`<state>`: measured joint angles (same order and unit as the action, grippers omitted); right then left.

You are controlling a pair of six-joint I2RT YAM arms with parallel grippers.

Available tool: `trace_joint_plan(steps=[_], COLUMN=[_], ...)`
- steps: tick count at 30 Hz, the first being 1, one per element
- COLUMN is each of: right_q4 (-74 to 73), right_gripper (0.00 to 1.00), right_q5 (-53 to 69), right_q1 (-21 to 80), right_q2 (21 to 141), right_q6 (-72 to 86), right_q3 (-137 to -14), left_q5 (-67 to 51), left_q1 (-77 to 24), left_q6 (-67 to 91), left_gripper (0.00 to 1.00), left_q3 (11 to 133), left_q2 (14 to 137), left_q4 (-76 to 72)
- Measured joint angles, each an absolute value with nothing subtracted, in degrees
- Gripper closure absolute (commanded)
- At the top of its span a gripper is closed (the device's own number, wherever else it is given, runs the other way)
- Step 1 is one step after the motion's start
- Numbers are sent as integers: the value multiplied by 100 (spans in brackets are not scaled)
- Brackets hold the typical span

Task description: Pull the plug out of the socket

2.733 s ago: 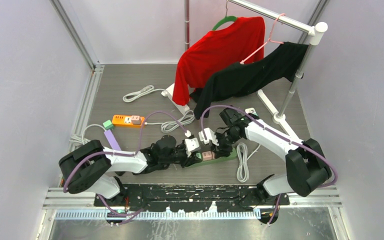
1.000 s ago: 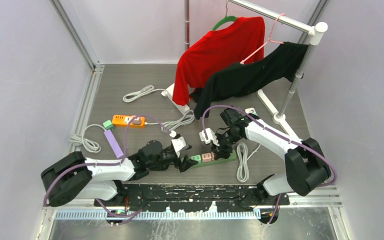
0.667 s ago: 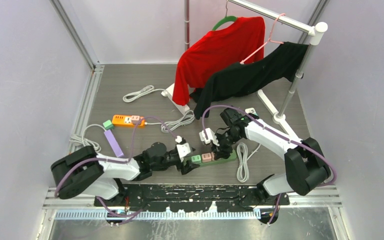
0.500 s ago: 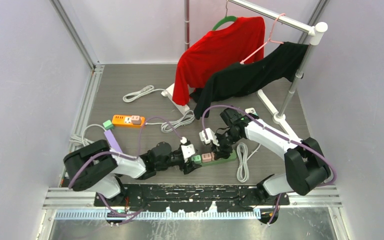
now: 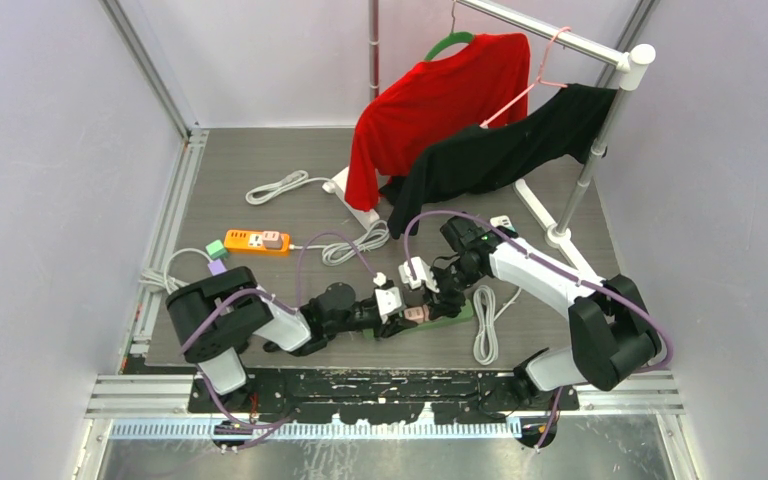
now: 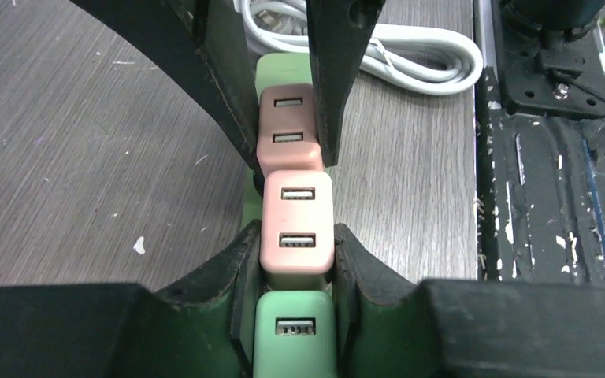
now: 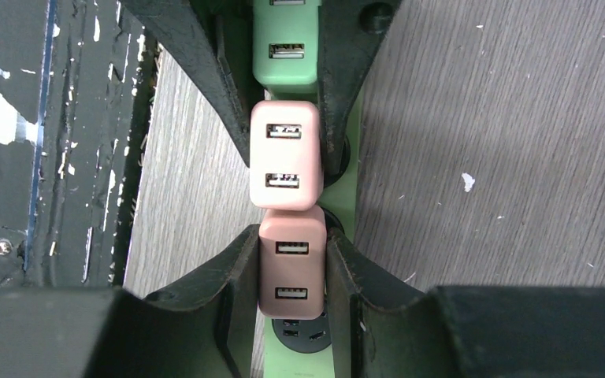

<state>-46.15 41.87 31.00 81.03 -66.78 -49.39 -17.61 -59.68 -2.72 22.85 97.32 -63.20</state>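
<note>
A green power strip [image 5: 450, 316] lies near the table's front edge with three USB plugs in a row: green [image 6: 295, 335], light pink [image 6: 295, 224], darker pink [image 6: 289, 130]. My left gripper [image 6: 295, 234] is closed from the left end; its fingertips press the sides of the light pink plug, and the green plug sits deeper between the fingers. My right gripper [image 7: 291, 236] comes from the opposite end and is shut on the darker pink plug [image 7: 291, 272]. In the top view the left gripper [image 5: 392, 307] and the right gripper [image 5: 430, 293] meet over the strip.
An orange power strip [image 5: 257, 241] and coiled white cables [image 5: 280, 186] lie behind. Another white cable [image 5: 484, 322] lies right of the green strip. A clothes rack [image 5: 558, 237] holds a red shirt [image 5: 440, 100] and a black shirt [image 5: 505, 150] at the back.
My left arm has swung right from beside the strip's left end, and its gripper now sits over the green and light pink plugs. The right arm has not moved.
</note>
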Motion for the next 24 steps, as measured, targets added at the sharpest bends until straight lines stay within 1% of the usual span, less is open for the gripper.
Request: trace_joint_plan(steps=[8, 12, 19, 21, 24], right_q4=[-4558, -4539, -4768, -4810, -4770], right_gripper=[99, 99, 99, 99, 99], right_q5=[4233, 4368, 4818, 4786, 4493], right_q1=[3081, 2902, 2449, 2532, 2912], right_q2=[8103, 8106, 8106, 8106, 8106], right_q6=[-6501, -6261, -6816, -7006, -7011], right_q3=[-4943, -4945, -4943, -4943, -4939], left_q5=[-1855, -1861, -1785, -1798, -1883], left_q1=[-5961, -5961, -5918, -5918, -5918], left_q6=[-209, -198, -202, -207, -207], left_gripper=[100, 100, 100, 100, 100], left_q3=[2283, 2231, 2143, 2147, 2193], left_q2=[9786, 9786, 9918, 9953, 9979], left_q4=[-6396, -6493, -6934, -6954, -6823])
